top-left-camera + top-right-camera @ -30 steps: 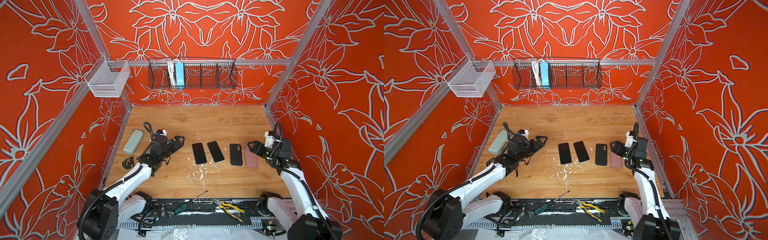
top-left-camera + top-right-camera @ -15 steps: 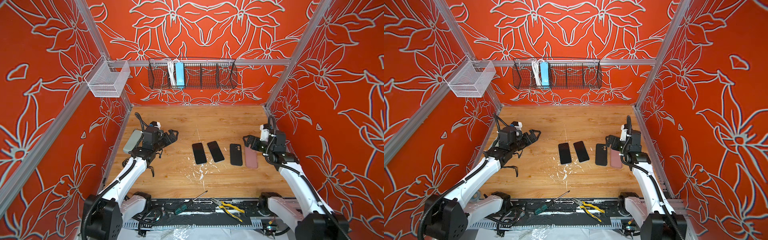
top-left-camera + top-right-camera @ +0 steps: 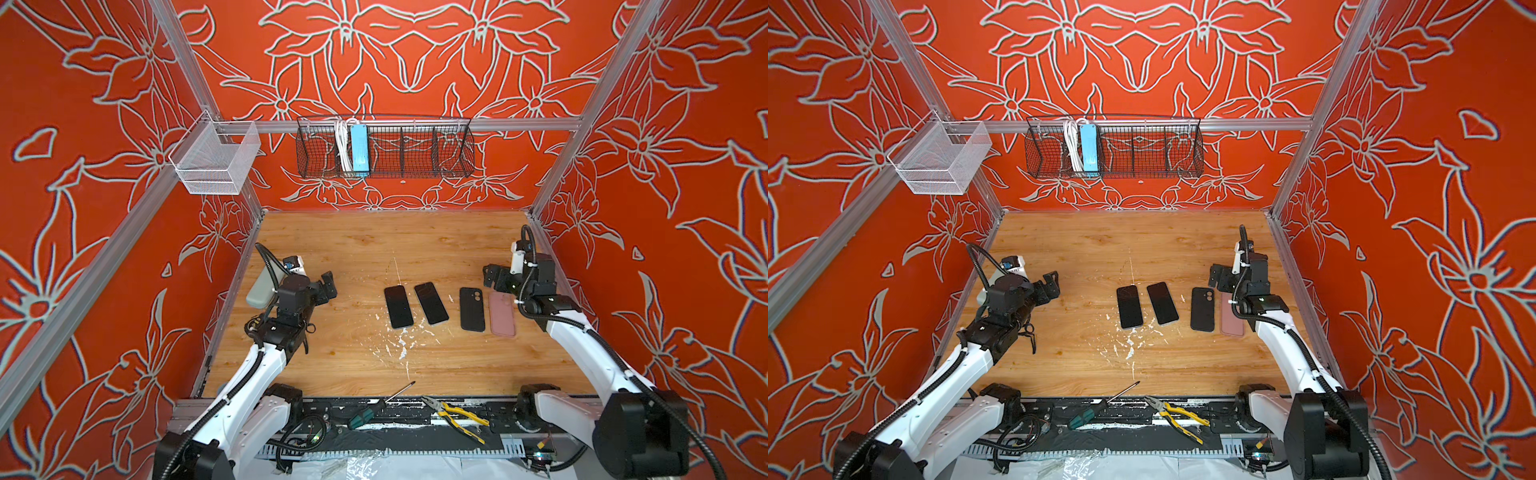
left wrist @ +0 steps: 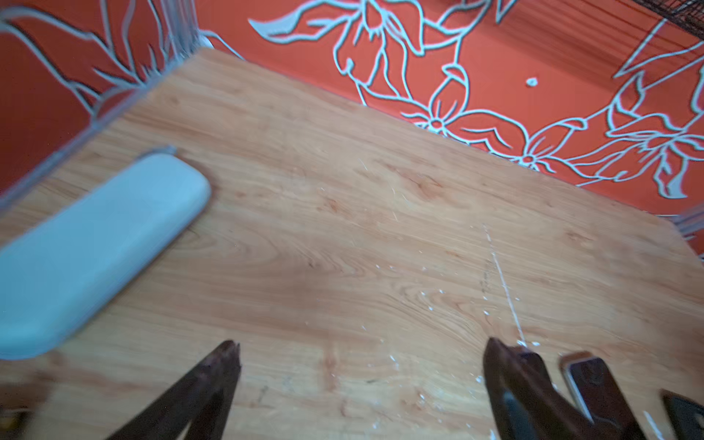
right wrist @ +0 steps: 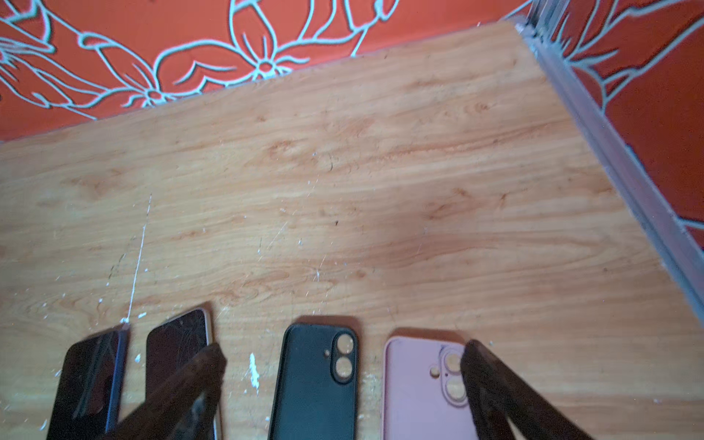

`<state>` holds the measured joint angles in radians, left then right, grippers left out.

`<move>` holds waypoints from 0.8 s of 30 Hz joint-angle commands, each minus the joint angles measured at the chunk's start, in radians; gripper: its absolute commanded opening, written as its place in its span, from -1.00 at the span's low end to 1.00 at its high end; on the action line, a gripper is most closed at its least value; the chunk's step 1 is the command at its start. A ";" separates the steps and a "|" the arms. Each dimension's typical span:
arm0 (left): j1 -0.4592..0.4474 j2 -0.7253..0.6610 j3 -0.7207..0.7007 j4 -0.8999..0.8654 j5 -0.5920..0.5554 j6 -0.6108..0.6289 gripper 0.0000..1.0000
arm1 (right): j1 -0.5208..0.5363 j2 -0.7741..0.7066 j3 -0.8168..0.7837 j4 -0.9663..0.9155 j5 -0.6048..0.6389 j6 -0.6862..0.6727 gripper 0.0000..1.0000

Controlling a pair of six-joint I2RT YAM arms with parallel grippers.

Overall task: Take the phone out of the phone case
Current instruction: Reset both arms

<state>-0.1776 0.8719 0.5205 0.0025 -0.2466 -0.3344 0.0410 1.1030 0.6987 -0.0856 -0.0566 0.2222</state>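
Phones first: first phone [image 3: 398, 306] and second phone [image 3: 431, 303] lie side by side mid-desk [image 3: 374, 249], screens up, no case on either. The second one's glass is cracked in the R wrist view. Just beside them, toward the R arm [image 3: 573, 328], sit the black case [image 3: 471, 309], then the pink case [image 3: 501, 313], both backs down. Wood tone shows thru the cam cut-outs, so both look empty. Reads as job approx done: phones out, cases set down.

R jaws hang wide open above the far end of the pink case, holding nothing. In the wrist picture one tip overlaps the second phone, the other the pink case's cam corner. L jaws are also wide open and empty, well apart from the row, near the pale oblong case [image 3: 259, 291] at the desk's L edge.

Step in hand, by the look: clearing off. To do it well, lift before swinging and keep the jaws spread so no tip drags a case edge. That goes esp. for the R tip nearest the pink case; it looks light and prob skids into the black one w/ a nudge. L arm [image 3: 266, 361] should mind the pale case just beside its wrist. No low sweeps across the screens. Screwdriver [image 3: 374, 409] and pliers [image 3: 455, 415] lie at the desk's near edge, out of the way.
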 commanded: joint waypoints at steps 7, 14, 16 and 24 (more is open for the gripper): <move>0.003 0.048 -0.128 0.222 -0.164 0.155 0.95 | 0.019 0.012 -0.123 0.307 0.250 -0.117 0.95; 0.003 0.107 -0.139 0.301 -0.187 0.231 0.95 | 0.029 0.087 -0.238 0.577 0.112 -0.232 0.95; 0.003 0.146 -0.153 0.338 -0.194 0.242 0.95 | 0.038 0.108 -0.236 0.583 0.118 -0.242 0.95; 0.007 0.202 -0.225 0.522 -0.163 0.334 0.95 | 0.062 0.130 -0.201 0.534 0.133 -0.253 0.95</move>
<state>-0.1764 1.0481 0.3054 0.4080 -0.4179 -0.0574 0.0914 1.2346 0.4759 0.4252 0.0742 -0.0002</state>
